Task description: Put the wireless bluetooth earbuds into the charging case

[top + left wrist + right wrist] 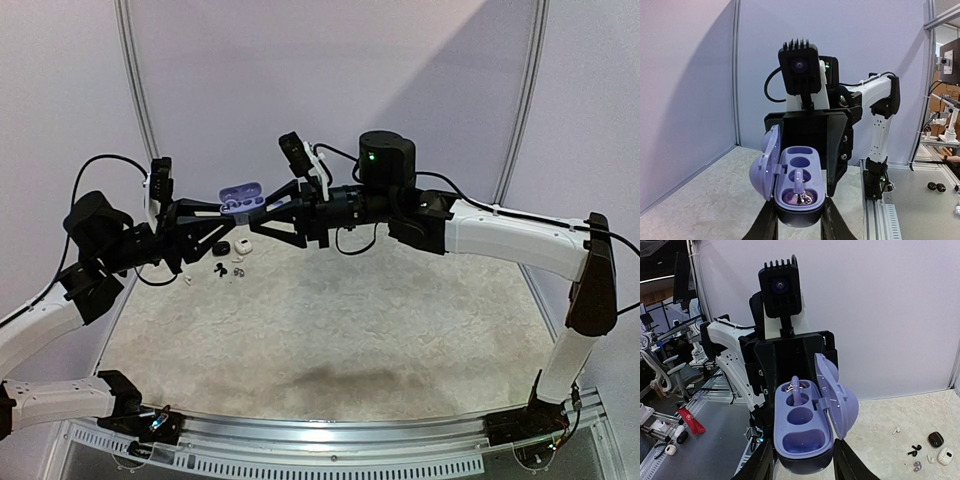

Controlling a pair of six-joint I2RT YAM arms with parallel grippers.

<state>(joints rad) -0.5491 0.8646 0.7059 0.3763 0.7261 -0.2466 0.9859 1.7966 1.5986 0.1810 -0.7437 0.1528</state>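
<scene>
The purple charging case (240,193) hangs open in mid-air above the table's far left, its lid standing up. My left gripper (222,205) is shut on its dark base from the left. My right gripper (258,208) is around it from the right, both fingers not yet shut on the base. In the left wrist view the case (800,180) sits between the fingers (767,222), with a purple earbud (799,182) in the near slot, stem up. The right wrist view shows the case (802,432) with that earbud (794,387) at the far end. Loose earbuds (218,270) lie on the table below.
A black case (220,249) and a white case (243,246) sit on the table under the grippers. Beside them lie black buds (913,450), a silvery bud (916,467) and a white bud (896,430). Flat white walls close the back.
</scene>
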